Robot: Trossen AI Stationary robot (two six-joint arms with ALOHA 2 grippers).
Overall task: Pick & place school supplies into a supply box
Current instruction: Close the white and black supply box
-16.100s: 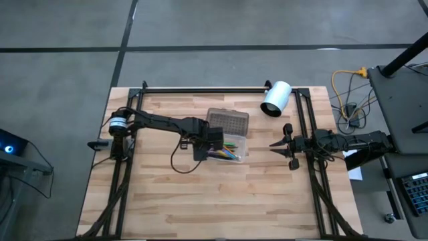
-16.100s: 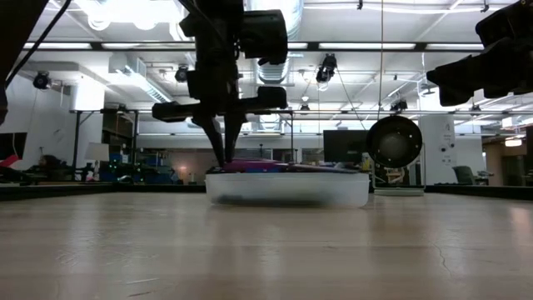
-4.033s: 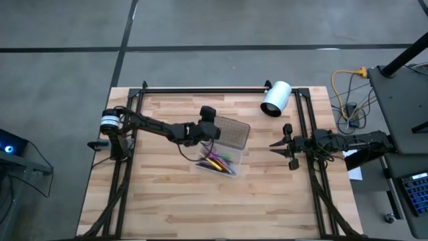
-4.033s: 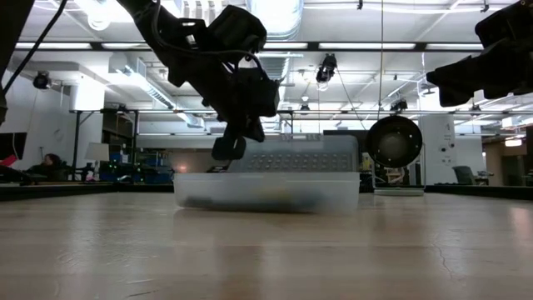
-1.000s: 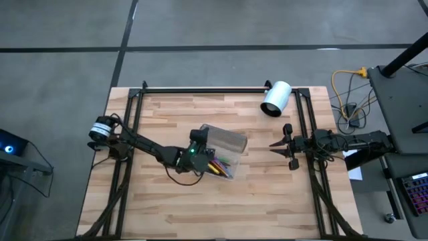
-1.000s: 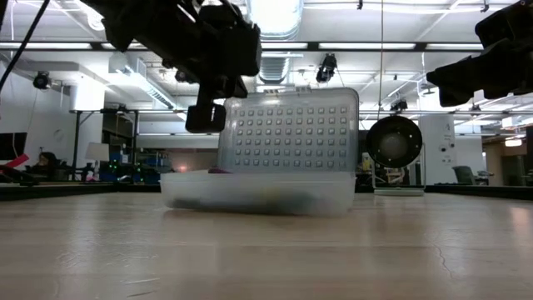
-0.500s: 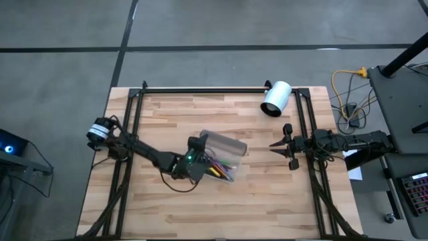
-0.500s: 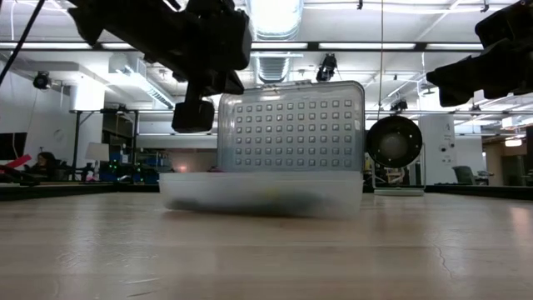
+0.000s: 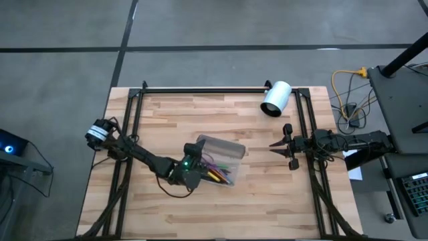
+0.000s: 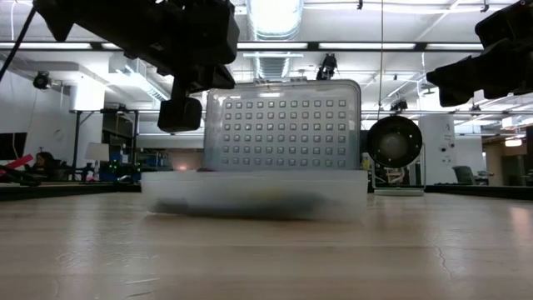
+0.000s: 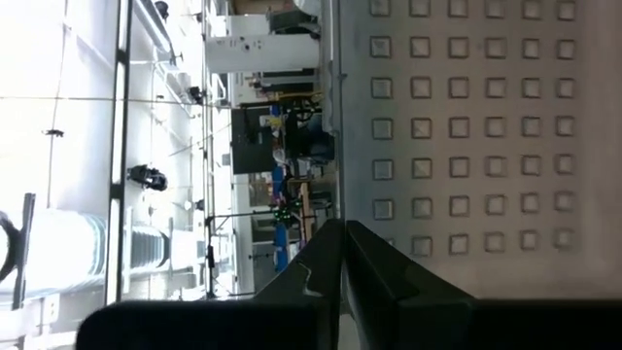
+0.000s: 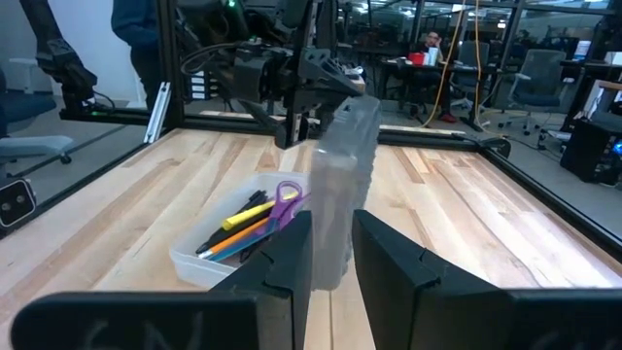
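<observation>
Where lid (image 10: 283, 125) stands, left pincer (image 10: 185, 96) beside.

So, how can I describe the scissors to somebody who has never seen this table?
Look at the middle of the wooden table, where the clear supply box stands with its dotted lid raised upright. Among the pens and pencils inside lie the scissors, the only thing with purple loop handles.
</observation>
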